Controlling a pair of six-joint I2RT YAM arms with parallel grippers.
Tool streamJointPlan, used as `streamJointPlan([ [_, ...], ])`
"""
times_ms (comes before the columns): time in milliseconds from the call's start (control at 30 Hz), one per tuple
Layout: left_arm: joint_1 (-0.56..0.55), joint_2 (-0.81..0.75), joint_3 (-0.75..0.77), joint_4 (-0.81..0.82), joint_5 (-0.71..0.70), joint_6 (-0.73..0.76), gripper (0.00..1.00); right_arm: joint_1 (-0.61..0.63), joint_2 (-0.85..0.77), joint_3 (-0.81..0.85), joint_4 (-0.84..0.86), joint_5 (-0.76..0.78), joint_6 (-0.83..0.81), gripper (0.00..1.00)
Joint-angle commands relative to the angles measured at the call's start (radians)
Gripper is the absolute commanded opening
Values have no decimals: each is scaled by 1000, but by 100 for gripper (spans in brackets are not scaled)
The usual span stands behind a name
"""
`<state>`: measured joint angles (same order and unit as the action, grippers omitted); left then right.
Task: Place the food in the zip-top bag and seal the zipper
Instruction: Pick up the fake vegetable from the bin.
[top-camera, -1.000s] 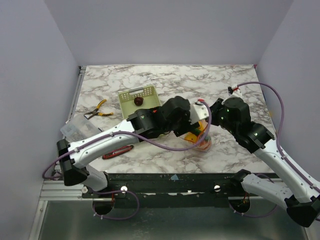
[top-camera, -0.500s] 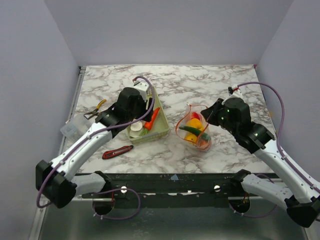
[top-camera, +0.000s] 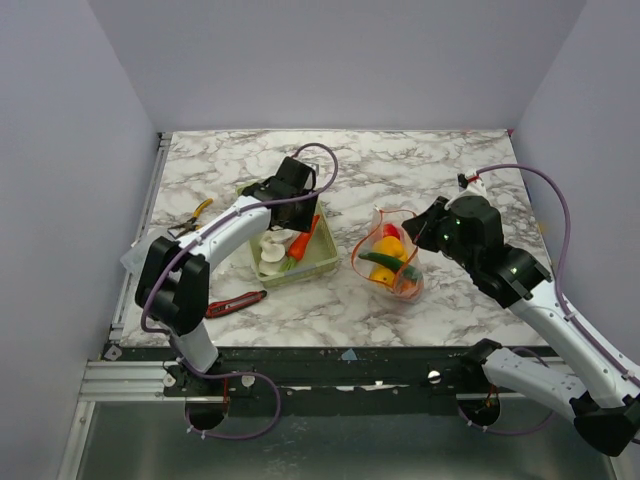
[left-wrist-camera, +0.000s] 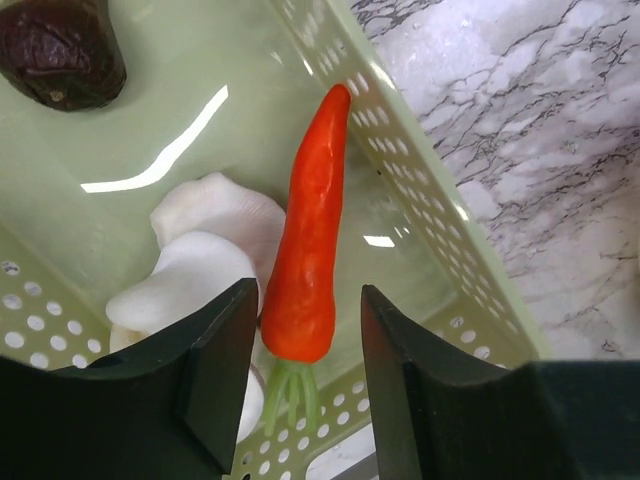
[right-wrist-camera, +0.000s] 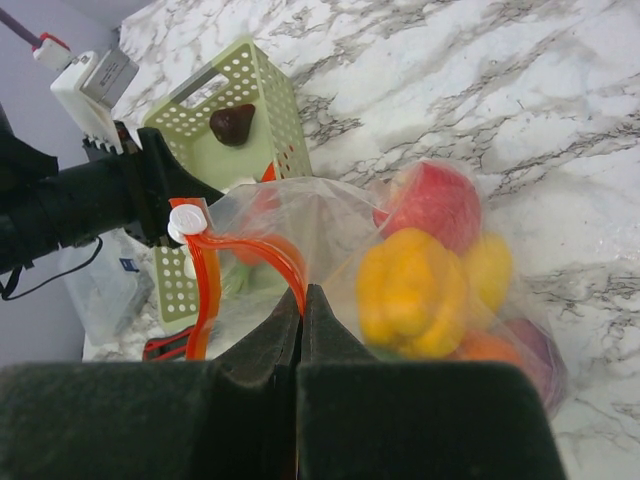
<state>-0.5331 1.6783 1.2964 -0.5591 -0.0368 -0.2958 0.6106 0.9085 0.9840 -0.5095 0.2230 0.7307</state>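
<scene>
Loading is the step under way, I judge, with sealing not yet begun: the left tool (left-wrist-camera: 308, 310) is hanging part open inside the pale green basket (left-wrist-camera: 420, 150), its jaws straddling the stem end of a red pepper (left-wrist-camera: 310, 220) with a gap showing on either side, so it is gripping nothing. The pepper is lying in the basket's right half beside a white piece (left-wrist-camera: 200, 270), with a dark piece (left-wrist-camera: 60, 50) sitting toward the basket's far corner. Its long axis is slanting from the basket's near wall toward its right wall, the green stem pointing at the near wall and the tapered tip leaning on the right wall. The jaws are sitting across that axis, so the next move is probably calling for a short drop and a squeeze low on the body, then a lift clear of the wall. Just right of the basket on the marble surface (top-camera: 430, 170), the zip-top bag (top-camera: 385, 255) is standing with food (right-wrist-camera: 410, 290) inside, while the right tool (right-wrist-camera: 301, 300) is pinching its mouth edge shut-fingered, holding the orange-red zipper (right-wrist-camera: 205, 280) gaping toward the basket
</scene>
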Motion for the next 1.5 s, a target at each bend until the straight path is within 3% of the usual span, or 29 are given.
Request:
streamJointPlan([
  [0, -23, 88, 91, -62, 0, 23, 46, 6, -11, 2, 36, -1, -6, 1],
  [567, -69, 241, 131, -97, -135, 24, 49, 6, -15, -6, 35, 5, -6, 0],
  [800, -73, 239, 132, -102, -147, 30, 37, 6, -18, -10, 38, 6, -6, 1],
  [1167, -89, 281, 130, -132, -140, 34, 44, 5, -30, -15, 38, 5, -1, 1],
  [1467, -95, 180, 148, -158, -151, 35, 10, 5, -25, -23, 43, -2, 2, 1],
])
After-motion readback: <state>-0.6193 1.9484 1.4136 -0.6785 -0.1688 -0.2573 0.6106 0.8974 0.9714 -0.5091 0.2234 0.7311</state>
